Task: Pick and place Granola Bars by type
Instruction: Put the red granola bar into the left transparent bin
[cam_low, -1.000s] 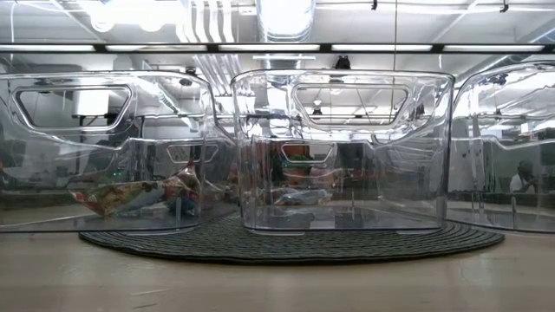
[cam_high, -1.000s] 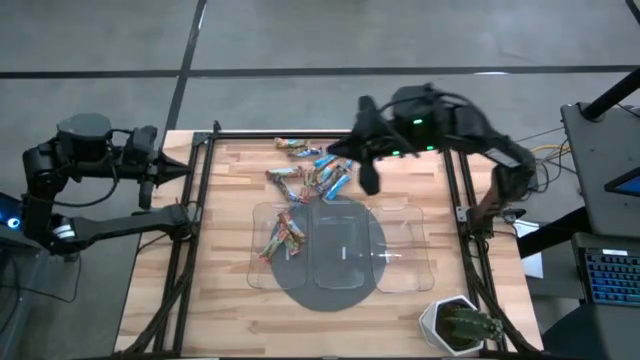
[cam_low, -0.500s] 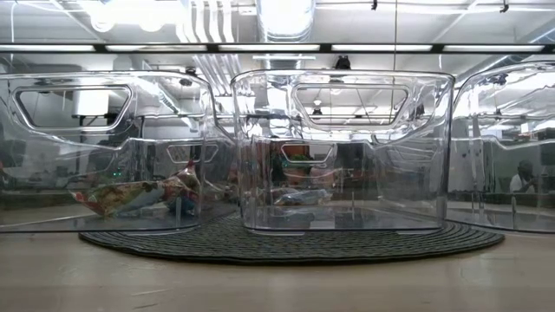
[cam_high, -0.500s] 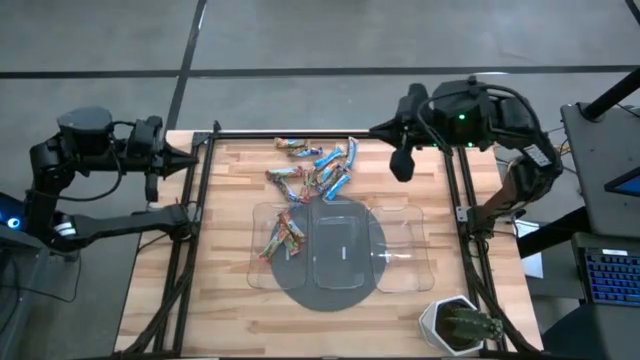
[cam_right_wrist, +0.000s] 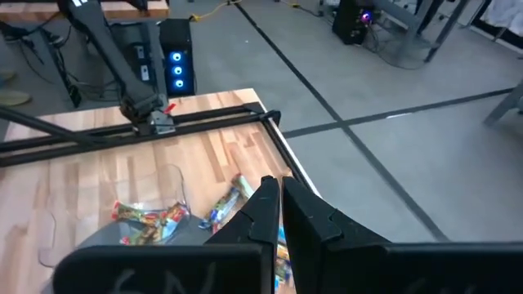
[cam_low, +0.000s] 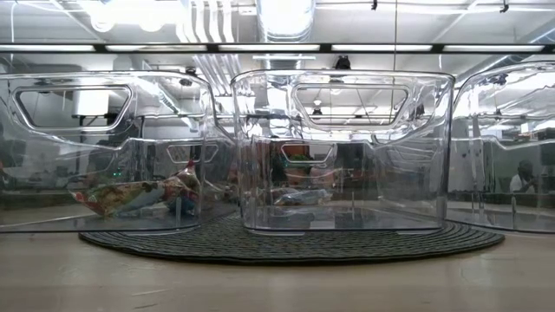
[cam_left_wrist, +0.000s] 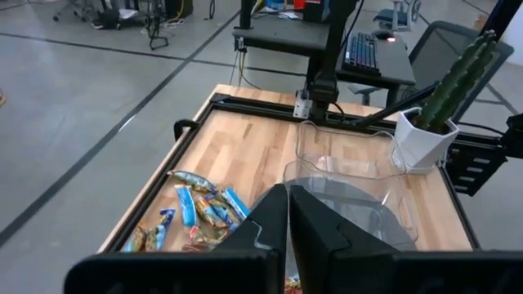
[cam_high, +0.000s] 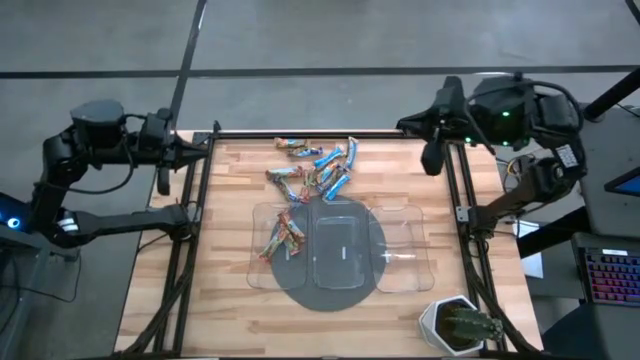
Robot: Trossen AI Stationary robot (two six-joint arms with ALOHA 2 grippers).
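Most bars: loose bars (cam_high: 315,168) lie heaped on the bare desk (cam_high: 400,180) at upper centre of the high view, blue and orange-brown wrappers mixed, none yet sorted out of the heap.
Sorted bars: a few red-multicoloured sorted bars (cam_high: 283,236) sit in the left tray (cam_high: 262,268), at centre-left of the high view; the low view shows them low on its left, lying against that tray's floor.
Other trays: middle tray (cam_high: 340,245) and right tray (cam_high: 405,262) hold no bars that I can make out.
Mat: a dark round mat (cam_high: 335,295) lies under the three trays.
Right claw: the right claw (cam_high: 434,158) hangs at upper right of the high view, beside the desk's frame, well apart from the heap; its fingers are pressed together and hold nothing.
Left claw: the left claw (cam_high: 164,178) waits at upper left, off the desk's edge, fingers pressed together, empty.
Plant: a potted cactus (cam_high: 452,325) stands at lower right.
Progress: early, by my judgement; one type begun, blue and orange-brown all left to place.
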